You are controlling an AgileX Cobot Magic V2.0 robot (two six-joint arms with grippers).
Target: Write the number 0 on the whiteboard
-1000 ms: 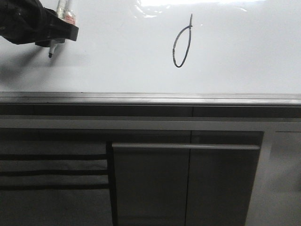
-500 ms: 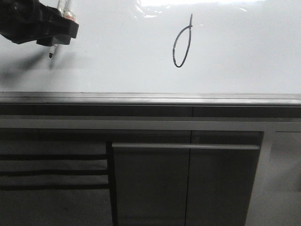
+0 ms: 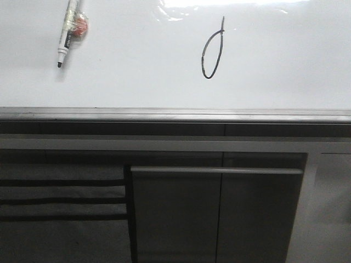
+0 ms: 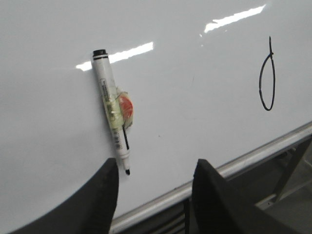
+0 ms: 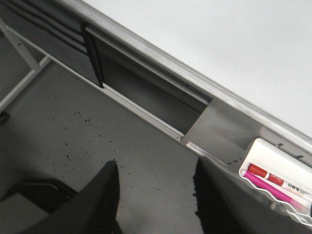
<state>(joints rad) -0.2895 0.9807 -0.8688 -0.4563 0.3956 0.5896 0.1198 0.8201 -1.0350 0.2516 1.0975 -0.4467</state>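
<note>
Just off the board, the left gripper (image 4: 155, 195) hangs with its two black fingers spread and nothing between them. Close beyond its tips a white marker (image 4: 112, 123) clings to the whiteboard (image 3: 137, 60), uncapped tip down, an orange-red lump taped to its barrel. Well to the side stands the number 0 (image 3: 213, 55), a thin slanted loop with a tail. The right gripper (image 5: 155, 195), also spread and empty, hangs over grey floor near a tray of markers (image 5: 280, 187).
</note>
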